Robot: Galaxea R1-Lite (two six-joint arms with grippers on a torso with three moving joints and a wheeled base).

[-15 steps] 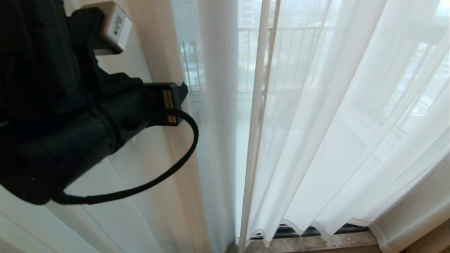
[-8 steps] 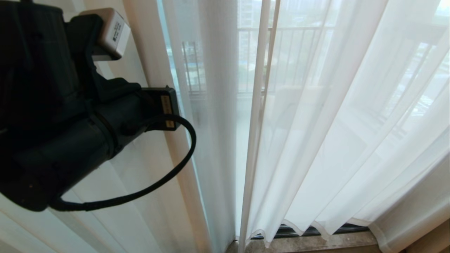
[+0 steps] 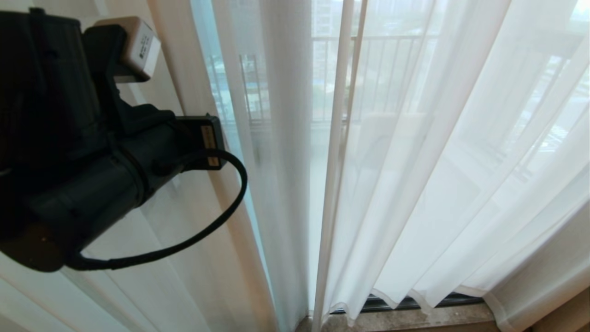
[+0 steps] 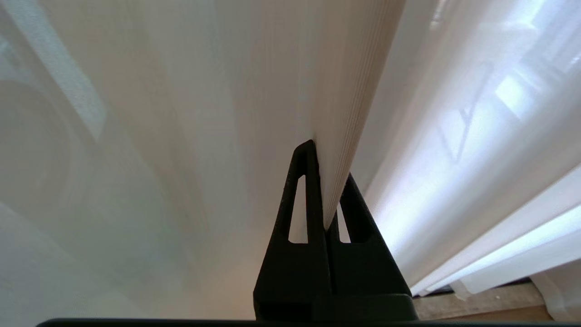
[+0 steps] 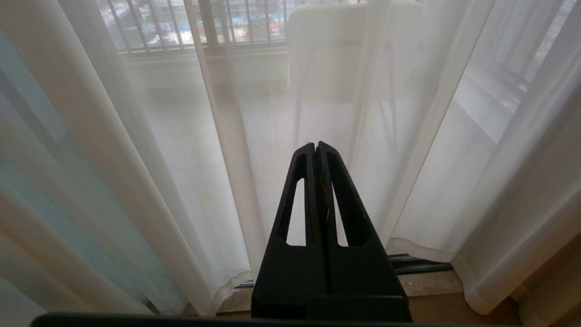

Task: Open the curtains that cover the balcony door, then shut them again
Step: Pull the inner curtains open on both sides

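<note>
The sheer white curtains hang as two panels, a left one point(image 3: 276, 138) and a right one point(image 3: 438, 184), with a narrow gap between them. The balcony door shows only as glass behind the fabric and a dark bottom track point(image 3: 382, 303). My left arm point(image 3: 92, 161) reaches in from the left, its fingers hidden in the head view. In the left wrist view my left gripper point(image 4: 327, 163) is shut on a fold of the left curtain point(image 4: 345, 91). My right gripper point(image 5: 316, 144) is shut on nothing and points at the curtains point(image 5: 218, 136) from a short way back.
A stone sill point(image 3: 415, 318) runs under the hems. Through the fabric I see the balcony railing point(image 3: 368, 69) and a pale chair-like shape point(image 5: 345, 45). A thicker beige drape point(image 3: 544, 286) hangs at the far right.
The left gripper has shut on the curtain fold and shifted left with it. The fold has followed, and a wider strip of glass shows beside it. The right arm has not moved.
</note>
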